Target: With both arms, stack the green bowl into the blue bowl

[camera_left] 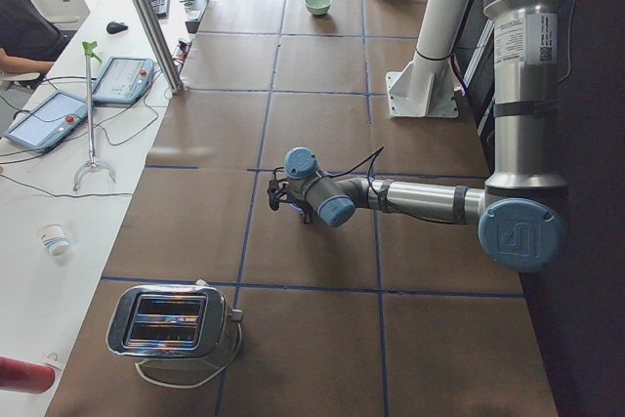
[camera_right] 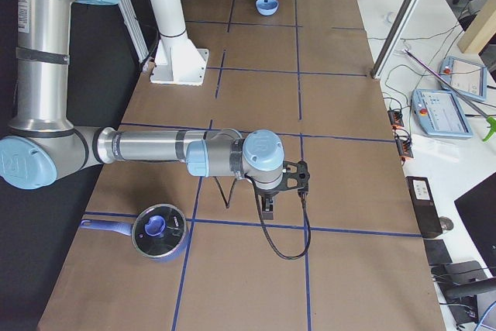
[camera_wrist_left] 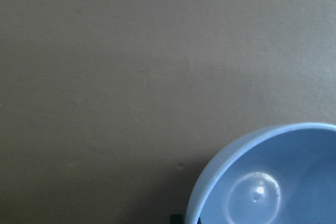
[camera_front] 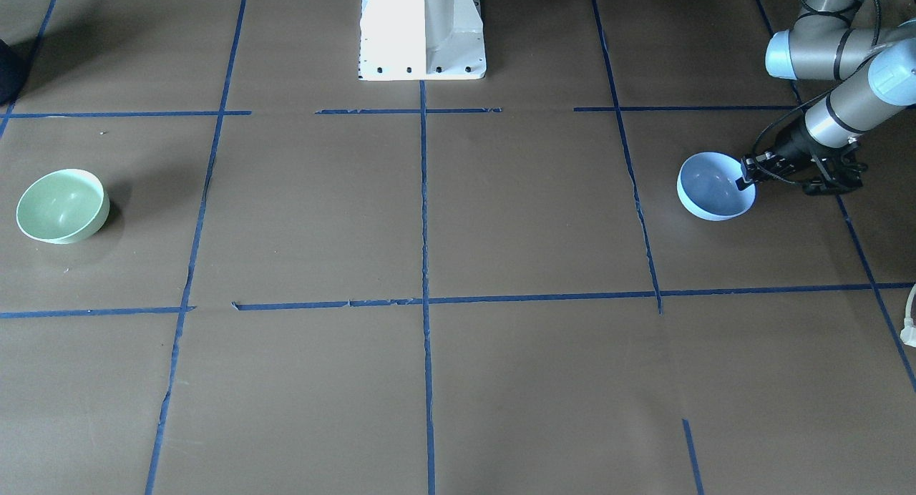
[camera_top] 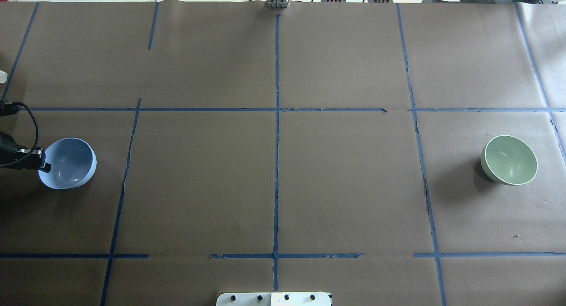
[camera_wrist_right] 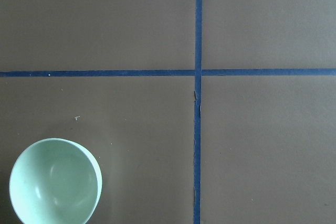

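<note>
Even, moderate light, sharp exterior views, soft left-wrist close-up (glare spot in the blue bowl (camera_wrist_left: 268, 182)).

Bare brown table (camera_top: 199, 186) is stretching between the blue bowl (camera_top: 70, 162) and the green bowl (camera_top: 509, 160), the left gripper (camera_top: 44, 166) is seemingly straddling the blue bowl's outer rim, and the green bowl is standing free all round.

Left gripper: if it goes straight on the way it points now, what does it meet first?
Most likely the blue bowl: the left gripper is at its rim, pointing down. Whether they touch, I cannot tell.
</note>
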